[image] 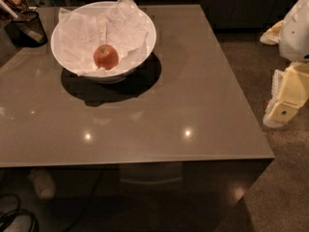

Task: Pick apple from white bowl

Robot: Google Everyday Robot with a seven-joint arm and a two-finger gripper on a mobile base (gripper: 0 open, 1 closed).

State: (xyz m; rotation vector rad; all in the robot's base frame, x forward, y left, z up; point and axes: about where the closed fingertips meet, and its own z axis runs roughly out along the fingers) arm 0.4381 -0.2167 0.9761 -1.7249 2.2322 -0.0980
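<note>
Closest to me is the front edge of the table [145, 156], a glossy grey-brown slab. Two small glints of light [187, 133] sit on it, well in front of the white bowl [148, 30]. Below that edge, far to the front and left of the bowl, some dark cables [13, 220] lie on the floor [285, 197].

The apple [105, 57] rests inside the white bowl, low on the front part of its inner slope and a little left of its middle. It is small and round, red-orange, with a paler yellowish patch on its left side and a dimple at the top. It is far smaller than the bowl. It lies on the crumpled white paper [96, 25] that lines the bowl. One corner of the paper rises in a point above the back rim. The bowl is wide with flaring sides, and it stands upright on a small base. It casts a dark round shadow [128, 83] on the table to its front and right.

Left of the bowl and just behind it, near the table's back corner, stands a dark mesh cup [26, 29]. What it holds is too dim to make out, and any print there cannot be read.

My gripper [284, 105] hangs far to the right of the bowl, past the table's side edge and over the floor. It is a cream-yellow block below a white arm shell [299, 25]. It holds nothing, and it is fully open.
</note>
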